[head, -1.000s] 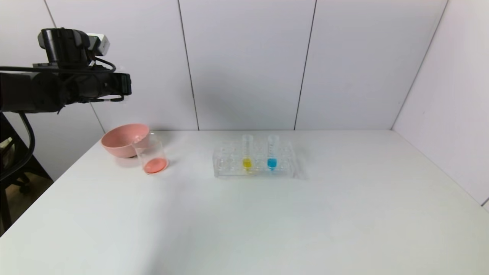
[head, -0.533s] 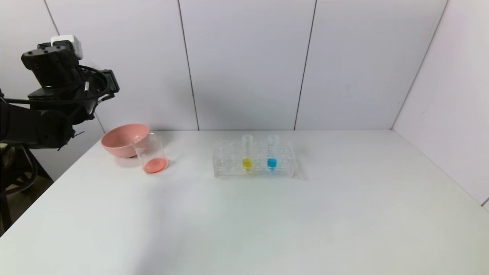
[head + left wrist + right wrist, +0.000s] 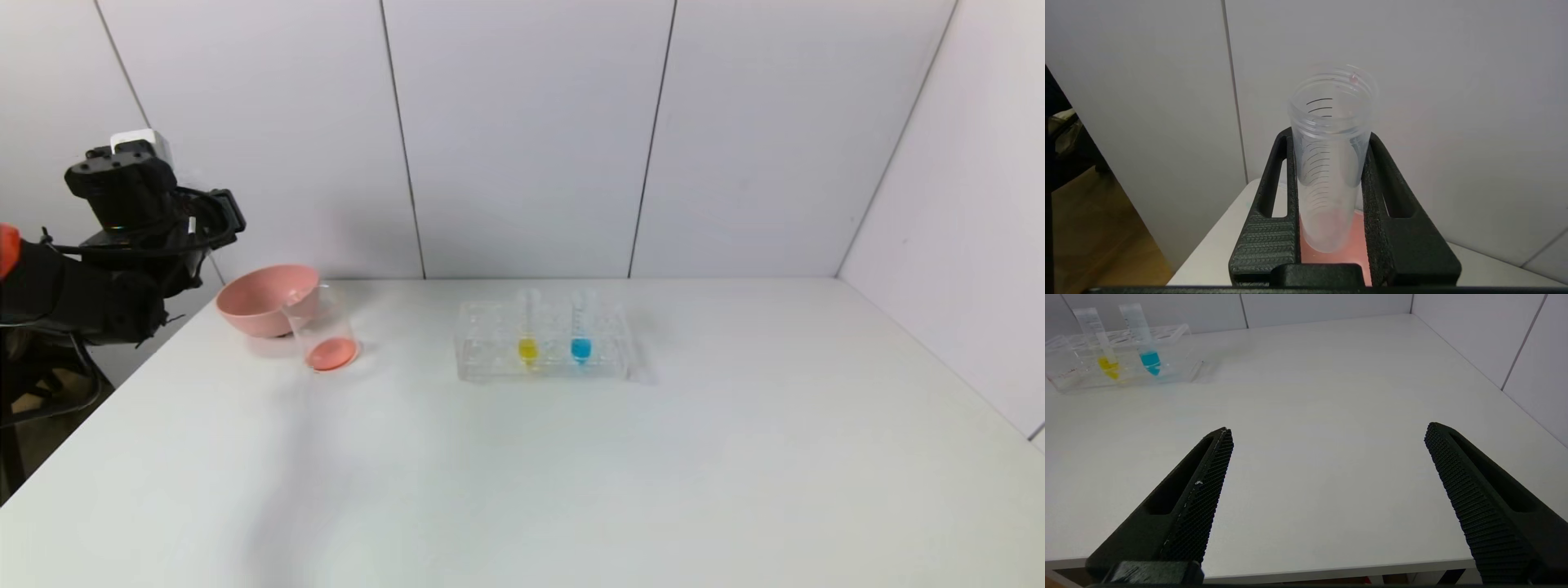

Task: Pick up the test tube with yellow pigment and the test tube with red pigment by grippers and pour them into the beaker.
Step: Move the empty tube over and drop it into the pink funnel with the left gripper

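The left gripper (image 3: 1331, 175) is raised off the bench's (image 3: 522, 457) left edge, above and left of the pink bowl (image 3: 263, 299). Its jaws are clenched on an emptied clear test tube (image 3: 1331, 163), mouth up. The beaker (image 3: 322, 331), touching the bowl, holds red liquid. Right of the beaker stands the clear rack (image 3: 543, 353) with the test tube with yellow pigment (image 3: 528, 331) and a blue-liquid tube (image 3: 581, 331). The right gripper (image 3: 1327, 469) hangs at the bench's near edge, jaws spread wide, holding nothing. Bare bench lies between it and the rack.
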Motion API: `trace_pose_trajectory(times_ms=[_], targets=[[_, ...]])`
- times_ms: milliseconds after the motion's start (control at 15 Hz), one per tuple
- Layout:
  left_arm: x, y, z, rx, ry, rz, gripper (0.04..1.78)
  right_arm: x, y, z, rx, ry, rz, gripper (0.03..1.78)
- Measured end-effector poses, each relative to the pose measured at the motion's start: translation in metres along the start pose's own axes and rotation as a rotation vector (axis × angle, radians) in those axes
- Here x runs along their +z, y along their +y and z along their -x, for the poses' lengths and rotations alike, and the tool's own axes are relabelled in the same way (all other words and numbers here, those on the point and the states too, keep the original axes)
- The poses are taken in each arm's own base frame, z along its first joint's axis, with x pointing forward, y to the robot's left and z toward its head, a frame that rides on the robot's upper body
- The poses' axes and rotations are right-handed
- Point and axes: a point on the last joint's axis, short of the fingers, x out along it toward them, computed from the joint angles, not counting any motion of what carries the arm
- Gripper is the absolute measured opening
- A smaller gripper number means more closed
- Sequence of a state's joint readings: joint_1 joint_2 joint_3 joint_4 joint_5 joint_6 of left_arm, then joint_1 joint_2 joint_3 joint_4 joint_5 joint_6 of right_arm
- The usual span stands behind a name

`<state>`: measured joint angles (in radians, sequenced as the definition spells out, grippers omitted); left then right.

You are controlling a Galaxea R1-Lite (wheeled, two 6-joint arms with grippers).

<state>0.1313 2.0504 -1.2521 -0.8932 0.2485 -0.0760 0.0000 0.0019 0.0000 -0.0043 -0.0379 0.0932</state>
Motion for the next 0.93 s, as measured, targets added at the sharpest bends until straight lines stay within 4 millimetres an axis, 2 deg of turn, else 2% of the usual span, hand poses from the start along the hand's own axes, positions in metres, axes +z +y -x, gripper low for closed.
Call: trace_pose_trajectory(times_ms=[467, 667, 933], targets=[[-0.039, 0.003, -0.044, -0.118, 0.161, -0.022, 0.45, 0.000, 0.000, 0.000, 0.000, 0.000, 0.000, 1.71], [-0.055, 0.004, -0.046, -0.113, 0.199, -0.018, 0.45, 0.000, 0.000, 0.000, 0.000, 0.000, 0.000, 1.71], [-0.064, 0.003, -0.048, -0.111, 0.217, -0.023, 0.45, 0.000, 0.000, 0.000, 0.000, 0.000, 0.000, 1.71]])
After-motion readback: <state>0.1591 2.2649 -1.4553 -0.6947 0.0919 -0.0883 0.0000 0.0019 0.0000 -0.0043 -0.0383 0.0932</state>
